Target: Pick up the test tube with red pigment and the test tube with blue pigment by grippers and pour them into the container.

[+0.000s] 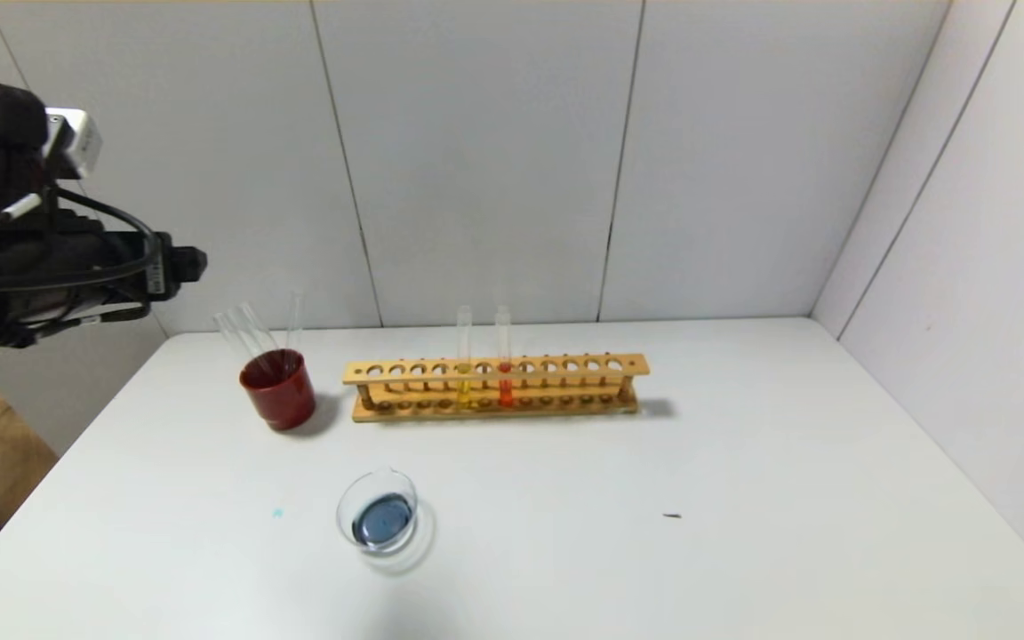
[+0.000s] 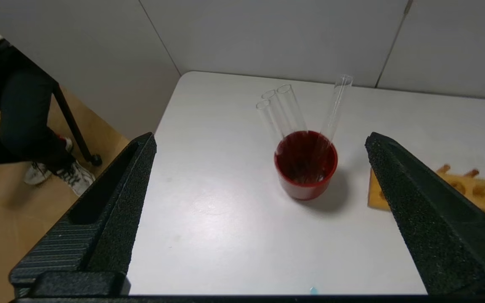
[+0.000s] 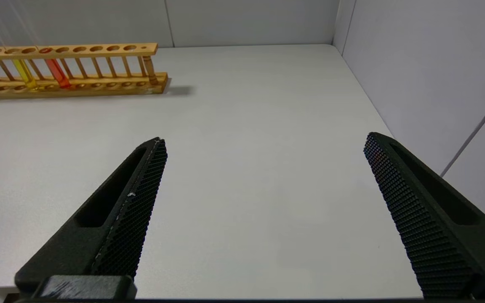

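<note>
Container [image 1: 378, 513] sits nearest on the table [image 1: 743, 498], blue liquid in its bottom, nothing around it. Behind, from the left: left gripper [image 2: 259, 143] raised off the table's left edge, jaws wide, empty, facing the dark red cup [image 1: 279, 389]. Cup holds 4 empty glass tubes [image 2: 286, 110], leaning. Just right of it, wooden rack [image 1: 496, 385] with 2 tubes upright, side by side: yellow tube [image 1: 463, 356], then the test tube with red pigment [image 1: 503, 356]. No obstruction to the rack. Right gripper [image 3: 263, 145] jaws wide, empty, over bare table right of the rack. Blue-filled tube: none visible.
</note>
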`<action>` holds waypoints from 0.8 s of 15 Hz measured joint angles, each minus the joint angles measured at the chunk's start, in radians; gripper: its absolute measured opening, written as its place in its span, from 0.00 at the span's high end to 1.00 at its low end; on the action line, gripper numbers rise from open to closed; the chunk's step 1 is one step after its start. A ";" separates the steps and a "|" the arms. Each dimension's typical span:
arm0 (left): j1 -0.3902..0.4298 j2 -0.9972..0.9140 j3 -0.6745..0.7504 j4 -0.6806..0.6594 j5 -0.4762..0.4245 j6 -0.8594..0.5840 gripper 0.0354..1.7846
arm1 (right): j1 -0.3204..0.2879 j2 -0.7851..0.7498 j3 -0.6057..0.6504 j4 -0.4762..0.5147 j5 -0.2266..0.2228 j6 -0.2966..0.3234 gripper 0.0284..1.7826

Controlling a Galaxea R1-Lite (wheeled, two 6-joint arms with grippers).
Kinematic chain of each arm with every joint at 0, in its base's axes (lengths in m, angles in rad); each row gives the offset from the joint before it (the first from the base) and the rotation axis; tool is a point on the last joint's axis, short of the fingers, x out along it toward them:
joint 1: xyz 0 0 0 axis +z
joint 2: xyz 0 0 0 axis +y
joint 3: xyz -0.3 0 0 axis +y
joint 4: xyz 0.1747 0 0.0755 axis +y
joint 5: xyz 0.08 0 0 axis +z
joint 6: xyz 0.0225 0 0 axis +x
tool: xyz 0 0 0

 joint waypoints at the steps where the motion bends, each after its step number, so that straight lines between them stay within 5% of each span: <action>1: 0.021 -0.058 0.042 0.004 -0.037 0.038 0.02 | 0.000 0.000 0.000 0.000 -0.001 0.000 0.04; 5: 0.080 -0.308 0.219 0.043 -0.133 0.151 0.02 | 0.000 0.000 0.000 0.000 0.000 0.001 0.04; 12: 0.096 -0.733 0.430 0.302 -0.123 0.159 0.02 | 0.000 0.000 0.000 0.000 -0.001 0.000 0.04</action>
